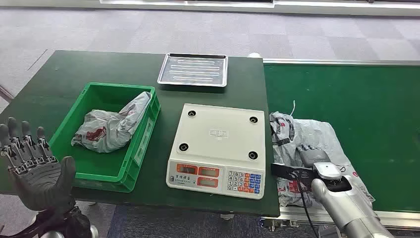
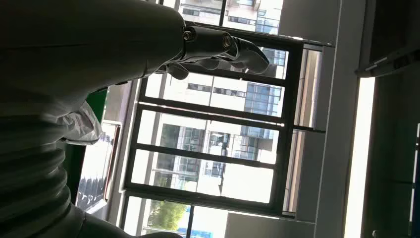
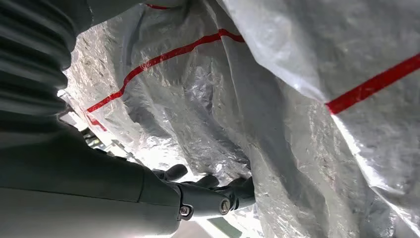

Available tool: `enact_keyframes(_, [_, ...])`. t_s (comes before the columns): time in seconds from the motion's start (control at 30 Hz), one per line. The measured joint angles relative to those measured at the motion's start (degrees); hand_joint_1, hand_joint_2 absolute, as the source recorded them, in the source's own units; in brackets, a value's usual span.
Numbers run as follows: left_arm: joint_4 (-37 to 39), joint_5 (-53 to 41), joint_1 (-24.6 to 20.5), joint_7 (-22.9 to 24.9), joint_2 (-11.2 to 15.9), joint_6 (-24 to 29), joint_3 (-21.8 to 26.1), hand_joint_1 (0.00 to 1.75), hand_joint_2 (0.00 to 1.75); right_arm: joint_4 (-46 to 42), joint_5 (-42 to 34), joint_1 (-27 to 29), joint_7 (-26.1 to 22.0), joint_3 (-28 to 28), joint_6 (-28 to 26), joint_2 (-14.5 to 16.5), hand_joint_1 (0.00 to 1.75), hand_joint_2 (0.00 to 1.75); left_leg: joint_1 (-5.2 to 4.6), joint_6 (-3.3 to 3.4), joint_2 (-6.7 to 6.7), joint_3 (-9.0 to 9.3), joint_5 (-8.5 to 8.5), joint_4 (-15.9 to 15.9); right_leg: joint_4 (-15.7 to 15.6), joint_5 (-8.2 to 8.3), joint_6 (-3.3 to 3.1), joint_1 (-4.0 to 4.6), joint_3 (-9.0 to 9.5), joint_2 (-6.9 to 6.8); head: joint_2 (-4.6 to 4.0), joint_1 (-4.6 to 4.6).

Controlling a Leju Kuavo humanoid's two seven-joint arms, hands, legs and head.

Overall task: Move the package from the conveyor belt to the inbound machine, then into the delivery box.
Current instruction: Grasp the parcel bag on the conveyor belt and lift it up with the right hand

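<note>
A crumpled grey plastic package [image 1: 324, 135] with red markings lies on the green conveyor belt [image 1: 366, 104], close to the table's edge. My right hand [image 1: 313, 157] rests on its near part. In the right wrist view, the fingers [image 3: 208, 182] and thumb curl against a fold of the package's film [image 3: 277, 99]. The white scale [image 1: 220, 134], the inbound machine, stands bare in the middle of the table. The green delivery box [image 1: 143, 144] to its left holds another grey package [image 1: 111, 126]. My left hand [image 1: 34, 168] hovers open, fingers up, beside the table's front left corner.
A metal tray [image 1: 193, 69] sits at the table's far edge, behind the scale. The dark green table [image 1: 54, 84] butts against the belt on the right. The left wrist view looks past my left hand [image 2: 223, 47] at windows.
</note>
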Motion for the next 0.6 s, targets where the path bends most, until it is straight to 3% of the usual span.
enact_keyframes(0.03, [0.02,0.06,-0.07,0.01,0.04,0.04,0.00,0.00,1.75,0.00,-0.16,-0.09,0.00,0.19,0.02,-0.11,0.02,1.75,0.00,0.00,0.00,0.00,0.00,0.00,0.00,0.00,0.00,0.00,0.00,0.00,0.00,0.00])
enact_keyframes(0.17, [0.32,0.32,-0.45,0.27,0.21,0.07,0.00,0.00,1.75,0.03,-2.18,-0.59,-2.88,1.56,1.73,-1.35,1.74,1.75,0.00,0.00,-0.02,0.00,0.00,0.00,0.00,0.00,0.00,0.00,0.01,-0.02,0.00,0.00])
enact_keyframes(0.27, [1.07,0.59,-1.40,0.42,0.41,-0.07,0.00,0.00,1.75,0.17,-6.24,-1.75,-10.56,3.75,4.68,-3.04,1.75,1.75,0.00,0.00,0.02,0.00,0.00,0.01,0.00,0.02,0.01,0.00,0.00,0.01,0.00,0.00])
enact_keyframes(0.33, [1.60,0.73,-2.01,0.46,0.57,-0.10,0.00,0.00,1.75,0.22,-8.45,-2.91,-12.83,5.49,5.21,-3.82,1.75,1.75,0.00,0.00,0.11,0.03,0.00,0.01,0.00,0.03,0.02,0.00,-0.01,0.09,0.00,0.00])
enact_keyframes(0.6, [2.42,0.78,-2.32,0.44,0.89,-0.10,0.00,0.00,1.75,0.23,-11.10,-4.69,-11.23,10.67,3.40,-4.40,1.75,1.75,0.01,0.00,0.18,0.06,0.00,0.01,0.00,0.03,0.02,0.03,0.01,0.15,0.00,0.00])
